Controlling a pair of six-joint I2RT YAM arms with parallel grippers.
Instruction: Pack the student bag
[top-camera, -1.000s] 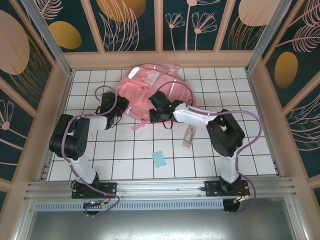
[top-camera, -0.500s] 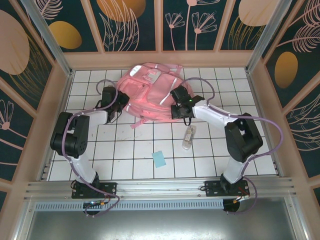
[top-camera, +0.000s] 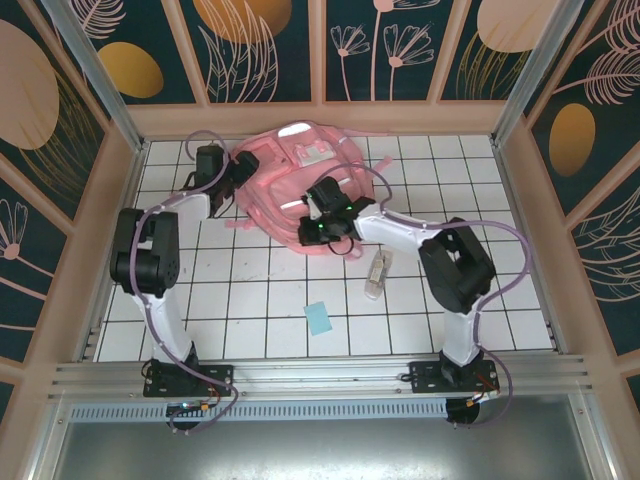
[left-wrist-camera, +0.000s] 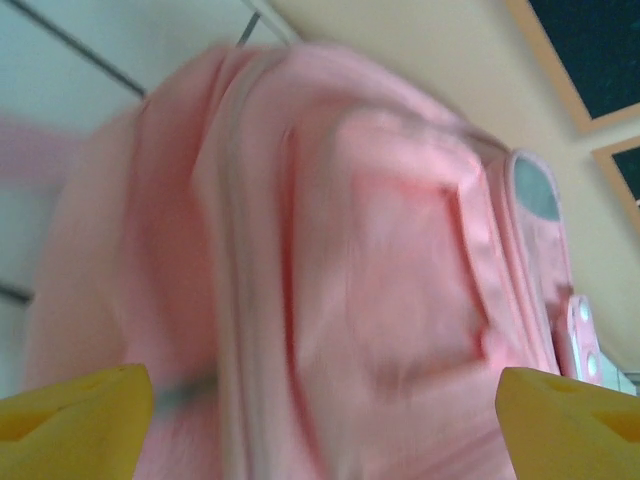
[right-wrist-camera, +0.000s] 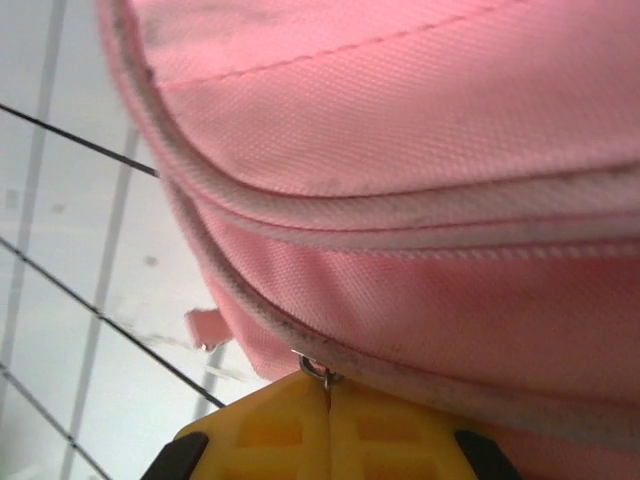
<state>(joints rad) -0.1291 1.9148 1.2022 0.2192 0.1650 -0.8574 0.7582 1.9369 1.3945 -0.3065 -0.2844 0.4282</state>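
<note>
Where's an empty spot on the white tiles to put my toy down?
Most bare tiles lie on the right, between the right arm and the side wall. More lie front left, between the left arm and the blue card. The back middle is crowded: both arms reach the student bag, with a clear item just in front.

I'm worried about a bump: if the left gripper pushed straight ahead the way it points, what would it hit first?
The bag. In the wrist view it lies dead ahead of the left gripper, between its open fingers. It is blurred but looks close, and I see nothing in front of it.
</note>
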